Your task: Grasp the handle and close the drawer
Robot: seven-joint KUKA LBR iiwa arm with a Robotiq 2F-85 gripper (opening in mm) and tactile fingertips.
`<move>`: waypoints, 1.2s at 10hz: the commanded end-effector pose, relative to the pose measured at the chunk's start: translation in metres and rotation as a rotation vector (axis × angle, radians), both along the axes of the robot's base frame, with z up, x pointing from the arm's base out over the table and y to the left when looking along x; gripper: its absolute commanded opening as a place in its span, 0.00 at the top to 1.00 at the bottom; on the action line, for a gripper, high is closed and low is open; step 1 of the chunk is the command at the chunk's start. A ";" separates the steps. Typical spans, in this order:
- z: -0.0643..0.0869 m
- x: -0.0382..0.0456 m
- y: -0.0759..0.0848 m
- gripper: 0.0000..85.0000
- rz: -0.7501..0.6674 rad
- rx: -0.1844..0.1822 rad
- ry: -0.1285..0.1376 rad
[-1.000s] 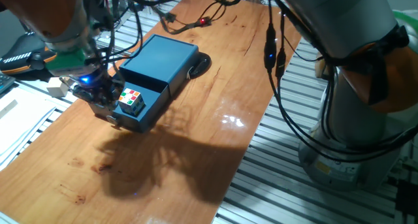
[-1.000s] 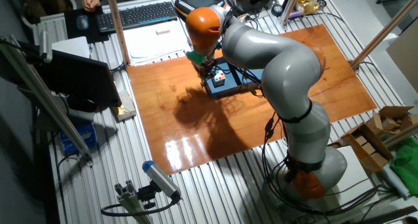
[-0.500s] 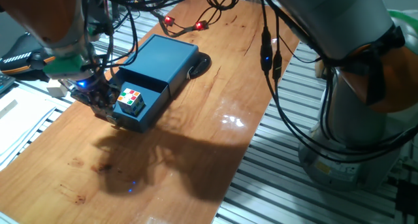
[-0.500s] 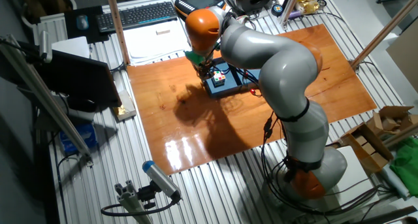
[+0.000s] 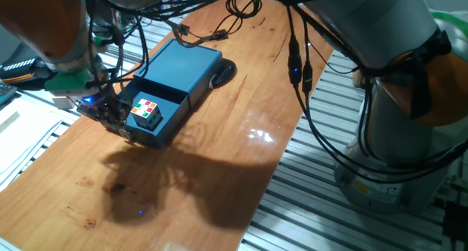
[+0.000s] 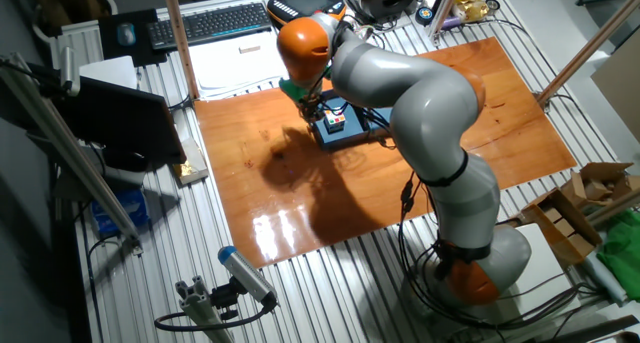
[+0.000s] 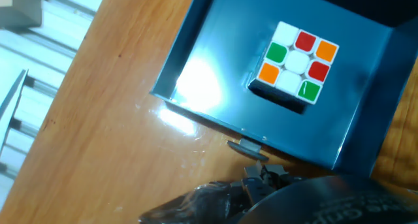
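While the arm (image 6: 420, 113) arcs over the wooden bench (image 5: 219, 163), grey links with an orange joint, its wrist sits low at the drawer's front end near the bench's edge. Largest to smallest from there:

Blue box casing (image 5: 179, 64): brighter blue, flat top, lying on the bench, with a dark round object touching its far corner.

Drawer (image 7: 215, 87): pulled out of the casing, shallow dark blue tray, thin walls, glossy floor with a bright glare patch on one side. Front panel faces the gripper. In the other fixed view it shows (image 6: 335, 128) just below the orange joint.

Puzzle cube (image 7: 295, 62): sits inside the drawer toward one side, upright, top face white, red, orange and green tiles. Also visible in both fixed views (image 5: 145, 113).

Gripper (image 5: 110, 118): right at the drawer's front panel, blue LED lit on the hand. Jaws: cannot tell whether they're apart or closed, since they're blocked by dark hardware in the hand view and too small elsewhere.

Handle (image 7: 247, 146): small grey metallic knob sticking out from the front panel's outer face, just beyond the gripper body. Contact unclear.
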State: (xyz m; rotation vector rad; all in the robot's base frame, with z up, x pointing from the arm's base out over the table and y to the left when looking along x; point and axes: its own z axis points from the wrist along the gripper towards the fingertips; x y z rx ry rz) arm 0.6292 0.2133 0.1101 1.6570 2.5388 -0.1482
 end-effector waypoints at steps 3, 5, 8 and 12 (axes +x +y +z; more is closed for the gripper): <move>-0.003 -0.0011 0.011 0.98 -0.017 -0.002 -0.001; -0.004 0.0001 0.012 0.98 -0.036 0.008 -0.002; -0.006 0.0015 0.019 0.98 -0.088 -0.018 -0.015; -0.010 0.0009 0.014 0.60 -0.089 0.002 -0.033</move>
